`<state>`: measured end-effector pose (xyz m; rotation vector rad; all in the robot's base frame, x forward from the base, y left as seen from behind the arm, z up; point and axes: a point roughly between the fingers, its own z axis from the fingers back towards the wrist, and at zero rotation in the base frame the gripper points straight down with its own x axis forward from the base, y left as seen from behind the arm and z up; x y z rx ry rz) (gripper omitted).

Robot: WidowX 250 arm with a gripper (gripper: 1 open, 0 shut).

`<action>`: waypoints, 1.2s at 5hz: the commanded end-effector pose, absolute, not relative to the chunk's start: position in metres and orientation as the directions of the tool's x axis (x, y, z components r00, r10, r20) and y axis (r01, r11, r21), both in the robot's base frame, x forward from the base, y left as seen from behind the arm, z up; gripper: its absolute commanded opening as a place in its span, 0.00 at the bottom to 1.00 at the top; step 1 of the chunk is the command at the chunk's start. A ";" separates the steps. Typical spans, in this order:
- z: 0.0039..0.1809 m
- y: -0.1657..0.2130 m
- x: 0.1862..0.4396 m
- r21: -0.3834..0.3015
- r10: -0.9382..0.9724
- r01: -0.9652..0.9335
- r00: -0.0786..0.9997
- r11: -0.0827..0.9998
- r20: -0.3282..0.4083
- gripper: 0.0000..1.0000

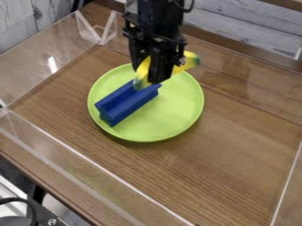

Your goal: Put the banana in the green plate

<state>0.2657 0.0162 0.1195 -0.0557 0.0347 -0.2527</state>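
The round lime-green plate (pixel 165 119) lies in the middle of the wooden table. My black gripper (pixel 150 79) points straight down over the plate's far half and is shut on the banana (pixel 183 61), which is yellow and sticks out to the right of the fingers with its green tip past the plate's far rim. Part of the banana shows to the left of the fingers, the middle is hidden behind them. Whether the banana touches the plate I cannot tell.
A blue ridged block (pixel 125 100) lies in the plate's left half, just below the gripper's fingers. Clear plastic walls (pixel 83 35) enclose the wooden table on all sides.
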 end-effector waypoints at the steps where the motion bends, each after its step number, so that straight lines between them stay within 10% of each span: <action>1: 0.135 0.015 0.276 -0.038 -0.250 0.251 0.968 0.967 0.033 0.00; 6: 0.136 0.013 0.283 -0.034 -0.219 0.220 0.975 0.975 0.046 0.00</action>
